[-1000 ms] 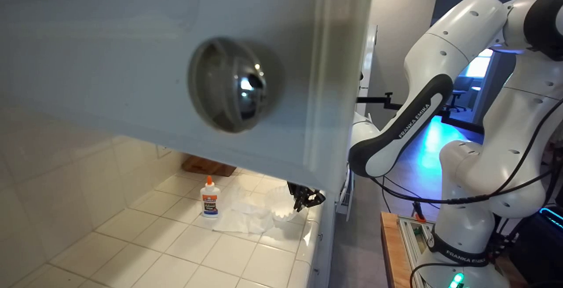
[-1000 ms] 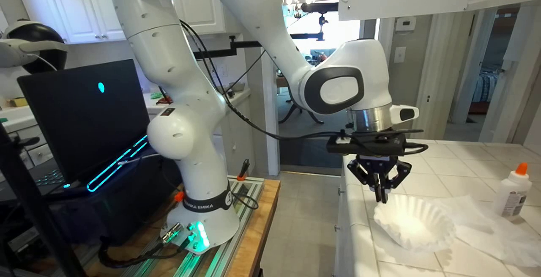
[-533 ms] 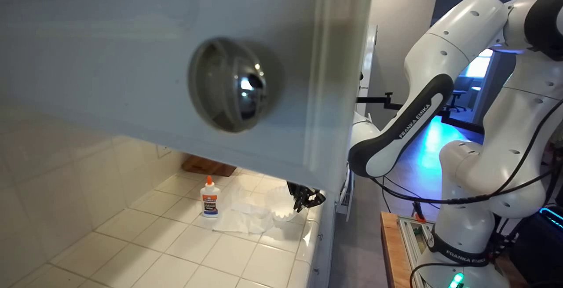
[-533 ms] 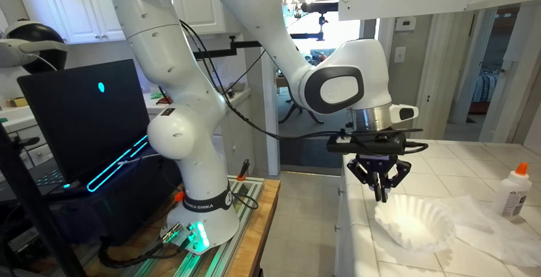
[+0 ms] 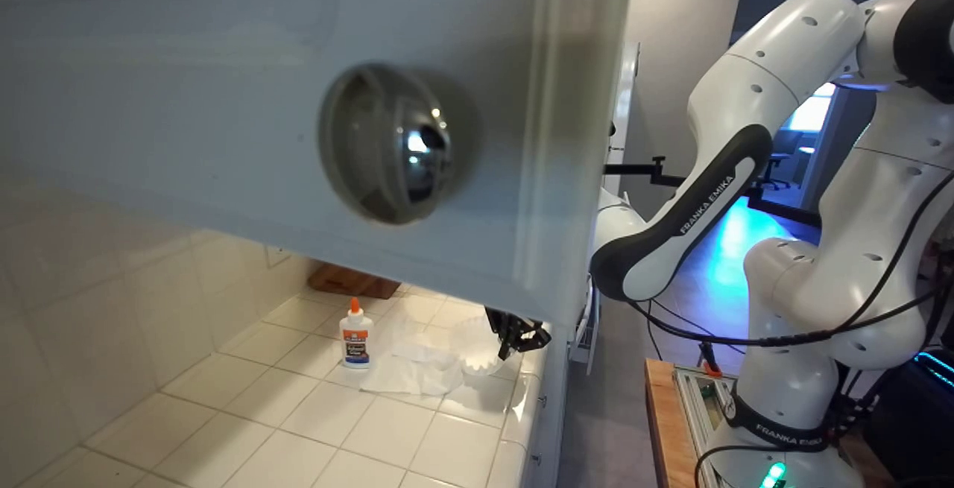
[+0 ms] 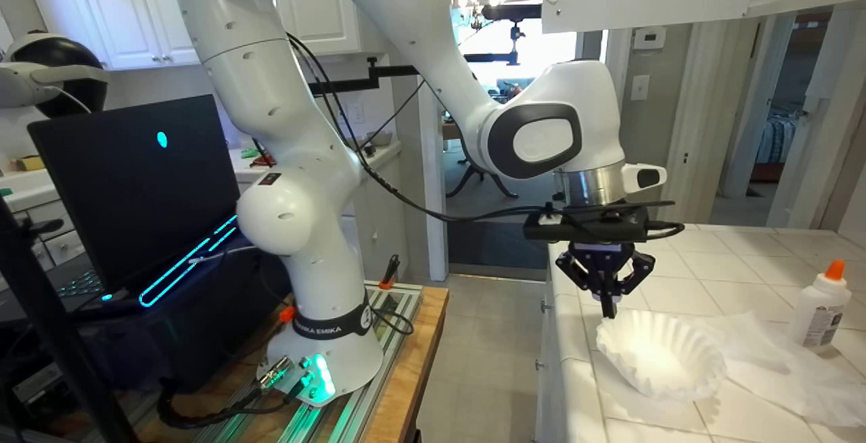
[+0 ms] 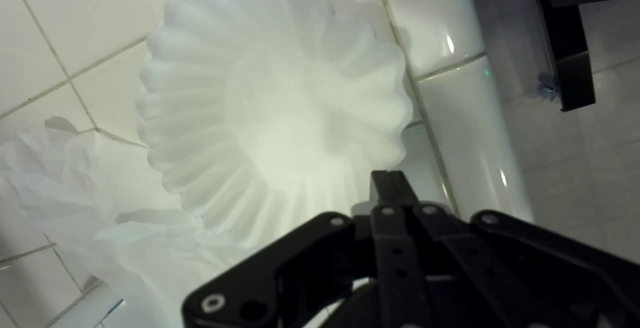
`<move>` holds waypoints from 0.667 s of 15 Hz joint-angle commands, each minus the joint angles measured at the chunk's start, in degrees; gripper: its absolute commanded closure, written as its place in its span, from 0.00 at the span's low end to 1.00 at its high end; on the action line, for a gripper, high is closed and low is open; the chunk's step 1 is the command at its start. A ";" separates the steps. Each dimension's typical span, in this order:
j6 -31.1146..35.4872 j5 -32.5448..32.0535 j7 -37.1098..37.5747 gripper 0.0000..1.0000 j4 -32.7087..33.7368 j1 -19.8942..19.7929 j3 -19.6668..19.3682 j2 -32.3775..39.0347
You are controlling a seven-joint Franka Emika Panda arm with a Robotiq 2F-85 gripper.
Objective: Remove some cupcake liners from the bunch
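The bunch of cupcake liners is a white fluted cup on the tiled counter, also seen from above in the wrist view and partly in an exterior view. How many liners are nested cannot be told. Crumpled thin white liners lie flat beside it, also in the wrist view. My gripper is at the cup's rim on the counter-edge side. In the wrist view its fingertips are together, seemingly with the thin rim pinched between them. The pinch itself is mostly hidden.
A glue bottle with an orange cap stands beyond the crumpled liners. An open cabinet door with a round knob hangs above the counter. The counter's rounded front edge is close to the gripper. A wooden block stands farther back.
The fingers have drawn closer together. The gripper has shifted a little toward the robot base, and the fluted cup has shifted slightly with it.
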 commanded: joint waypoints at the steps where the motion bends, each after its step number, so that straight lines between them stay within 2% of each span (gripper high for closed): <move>1: -2.06 2.56 -2.21 1.00 0.00 0.58 0.44 -1.58; 10: -3.04 1.90 -1.39 1.00 0.09 0.71 1.22 -5.00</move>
